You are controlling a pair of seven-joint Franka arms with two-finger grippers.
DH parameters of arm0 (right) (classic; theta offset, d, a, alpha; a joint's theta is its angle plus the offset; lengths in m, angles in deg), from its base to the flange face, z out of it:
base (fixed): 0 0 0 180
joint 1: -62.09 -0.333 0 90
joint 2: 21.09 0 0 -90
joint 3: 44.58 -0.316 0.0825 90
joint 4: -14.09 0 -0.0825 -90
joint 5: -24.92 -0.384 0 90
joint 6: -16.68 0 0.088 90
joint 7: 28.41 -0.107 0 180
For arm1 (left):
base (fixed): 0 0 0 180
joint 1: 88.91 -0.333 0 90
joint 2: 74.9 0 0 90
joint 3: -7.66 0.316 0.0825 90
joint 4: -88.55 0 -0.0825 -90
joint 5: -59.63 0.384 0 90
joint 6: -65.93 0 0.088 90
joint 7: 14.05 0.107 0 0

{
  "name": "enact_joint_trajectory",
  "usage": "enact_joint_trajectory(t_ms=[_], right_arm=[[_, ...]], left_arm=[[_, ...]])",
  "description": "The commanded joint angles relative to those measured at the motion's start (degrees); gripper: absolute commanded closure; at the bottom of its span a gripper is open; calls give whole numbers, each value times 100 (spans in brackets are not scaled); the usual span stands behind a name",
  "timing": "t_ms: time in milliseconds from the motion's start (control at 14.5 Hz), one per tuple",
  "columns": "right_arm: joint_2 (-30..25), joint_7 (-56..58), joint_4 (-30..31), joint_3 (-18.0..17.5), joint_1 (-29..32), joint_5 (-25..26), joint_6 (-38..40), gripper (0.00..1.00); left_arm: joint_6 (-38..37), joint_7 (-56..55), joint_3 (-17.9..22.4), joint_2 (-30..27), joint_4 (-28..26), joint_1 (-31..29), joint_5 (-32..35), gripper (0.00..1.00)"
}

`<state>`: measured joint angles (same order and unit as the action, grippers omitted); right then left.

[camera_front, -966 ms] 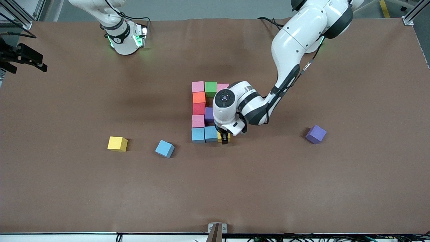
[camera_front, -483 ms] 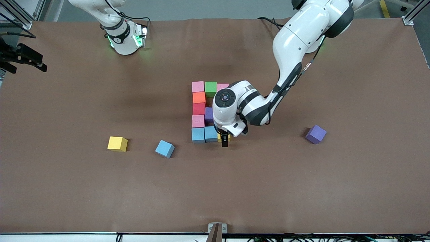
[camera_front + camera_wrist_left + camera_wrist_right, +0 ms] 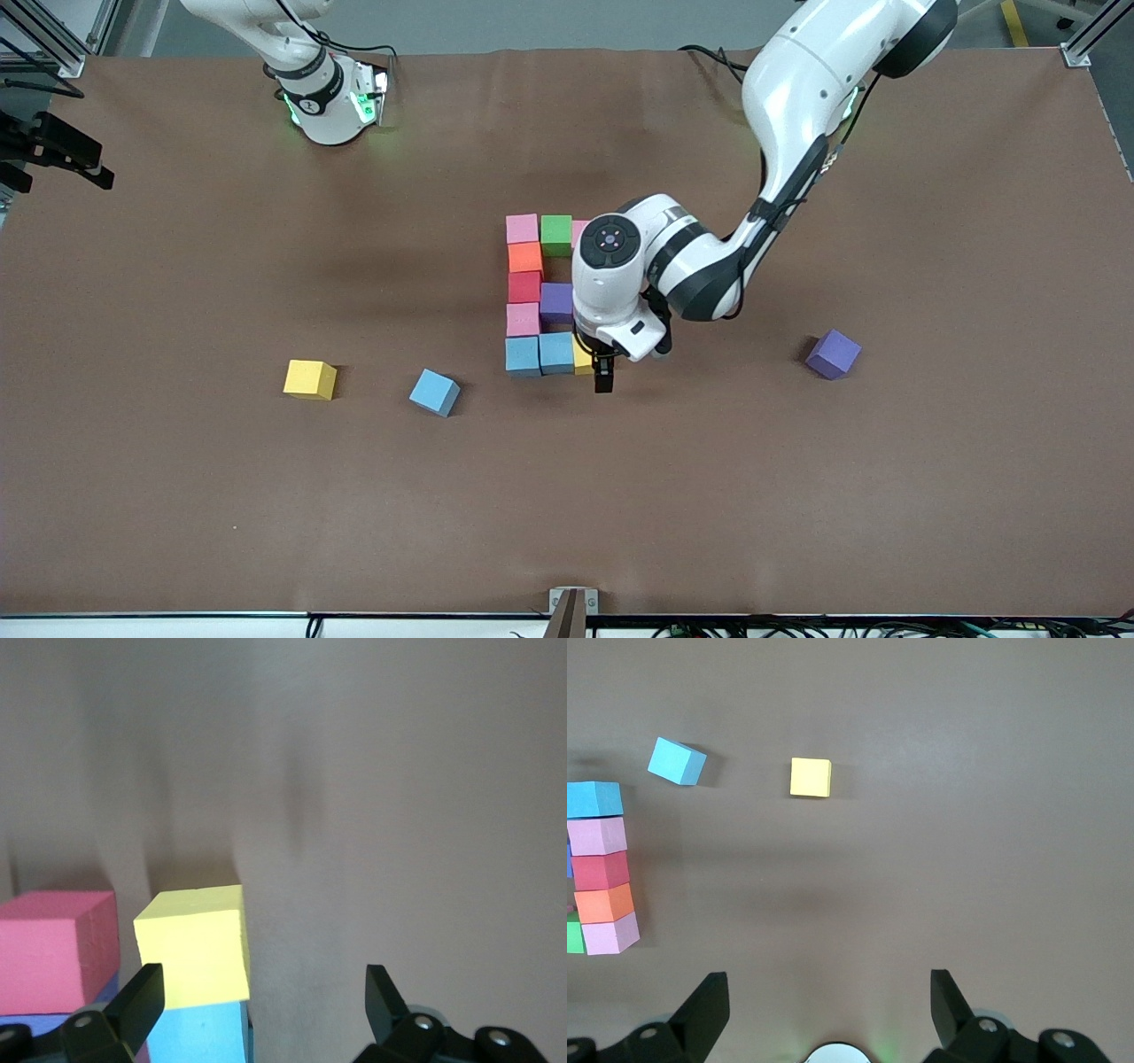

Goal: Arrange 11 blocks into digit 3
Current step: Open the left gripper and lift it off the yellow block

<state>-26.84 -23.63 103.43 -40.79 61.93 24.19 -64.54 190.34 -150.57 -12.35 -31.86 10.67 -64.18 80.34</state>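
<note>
Right gripper [image 3: 828, 992] waits with its jaws apart and empty up at the table's eleven o'clock (twelve being the robots' edge in the front view), looking down on cloth with cubes in view.

Next along, at about eight o'clock from the figure, lie two loose cubes, well apart from it: a spare yellow block [image 3: 310, 379] and a spare light blue block [image 3: 434, 392], the second turned askew.

At the table's centre stands the digit 3 [image 3: 524, 286]. It is a column of touching cubes with a green block [image 3: 556, 235] in the twelve o'clock bar, a purple block [image 3: 556, 302] in the middle bar and, at the figure's five o'clock corner, the placed yellow block [image 3: 582, 357] touching a light blue neighbour.

Left gripper [image 3: 603, 374] is rising well above that corner, jaws spread and holding nothing. In its wrist view the yellow cube stands beside one finger [image 3: 133, 1001], not between the two.

A spare purple block [image 3: 833, 354] sits well off at the figure's three o'clock.

My reading: the step in hand is the withdrawal from the six o'clock bar's end cube, and that cube looks seated. The lift is already high enough that sideways drift would not nudge the yellow cube out of line. The left wrist hides the three o'clock ends of the twelve o'clock and middle bars, so I cannot tell whether the count is full.
</note>
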Motion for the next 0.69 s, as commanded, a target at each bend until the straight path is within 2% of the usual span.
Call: enact_joint_trajectory(t_ms=[0, 207, 414, 621], right_arm=[[47, 6, -75, -71, 131, 81, -43, 0], [109, 6, -171, -71, 104, 170, -44, 0], [126, 6, -171, -71, 78, 205, -44, 0], [126, -3, -171, -71, 78, 196, -44, 0]], left_arm=[[-276, 1422, -21, -418, -165, -310, -348, 0], [-592, 3249, -21, -830, -393, -713, -454, 0], [-681, 5436, -30, -1471, -963, -1266, -779, 0], [-743, 7003, -21, -1999, -1481, -1680, -806, 0]])
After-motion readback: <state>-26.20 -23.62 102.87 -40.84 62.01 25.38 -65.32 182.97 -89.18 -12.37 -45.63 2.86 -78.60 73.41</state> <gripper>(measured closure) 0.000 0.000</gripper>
